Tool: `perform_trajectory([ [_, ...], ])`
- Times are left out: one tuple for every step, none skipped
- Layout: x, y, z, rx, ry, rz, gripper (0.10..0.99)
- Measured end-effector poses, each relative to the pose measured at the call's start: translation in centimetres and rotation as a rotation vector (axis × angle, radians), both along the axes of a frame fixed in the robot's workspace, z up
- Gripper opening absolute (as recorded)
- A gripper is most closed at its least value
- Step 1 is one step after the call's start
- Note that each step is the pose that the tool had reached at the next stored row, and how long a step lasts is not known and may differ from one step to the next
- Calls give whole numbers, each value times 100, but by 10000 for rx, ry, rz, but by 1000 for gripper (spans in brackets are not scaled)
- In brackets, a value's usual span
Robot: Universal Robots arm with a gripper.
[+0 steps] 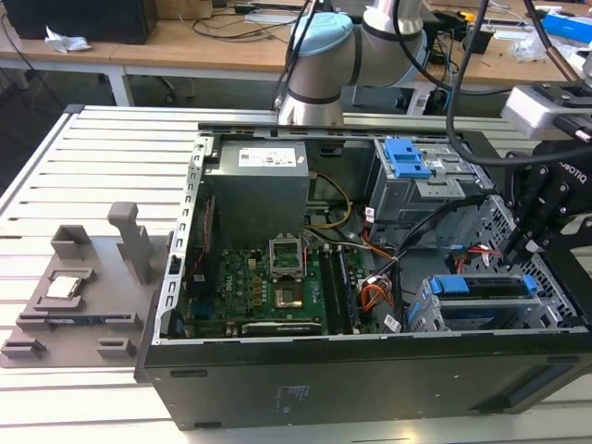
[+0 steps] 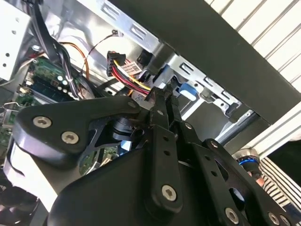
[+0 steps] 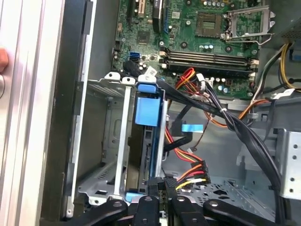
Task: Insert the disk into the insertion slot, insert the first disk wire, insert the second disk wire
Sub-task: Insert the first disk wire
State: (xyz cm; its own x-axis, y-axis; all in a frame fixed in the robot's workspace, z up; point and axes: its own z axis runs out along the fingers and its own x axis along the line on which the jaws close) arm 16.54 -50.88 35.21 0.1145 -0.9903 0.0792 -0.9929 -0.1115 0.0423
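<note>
Claw: the claw [image 3: 165,184] looks clenched on the black plug of the disk wire [image 3: 190,175], low at the rear of the drive cage. In the second wrist view its fingertips [image 2: 159,110] stand pinched together.
Disk wire: red, yellow and black strands run loosely off the plug, so I'd say there is slack to work with.
Disk: the disk [image 3: 147,109], blue caddy and all, sits inside the insertion slot [image 3: 101,141], with its rear end just beside the plug.
Socket: hidden behind the fingers; I can't make it out.
Neighbours: a black cable bundle [image 3: 225,117] crosses near.
Doing it well: I'd hold the plug square to the disk's rear, press along the caddy's line rather than across it, and keep the strands clear of that bundle.
</note>
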Motion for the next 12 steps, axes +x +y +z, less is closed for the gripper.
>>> perform_trajectory([
  [-6,-20,-10,1,0,0,169],
  [-14,-46,-20,0,0,0,169],
  [-20,-67,-26,-1,0,0,169],
  [-28,-88,-30,1,0,-1,169],
  [-43,-111,-32,0,0,0,169],
  [-66,-134,-34,1,0,-1,169],
  [-77,-136,-34,3,0,-11,169],
  [-78,-136,-34,1,-1,-45,169],
  [-79,-137,-35,0,-1,-144,169],
  [-80,-137,-37,0,-1,-309,169],
  [-81,-137,-39,1,0,-460,169],
  [-81,-137,-41,2,-1,-608,169],
])
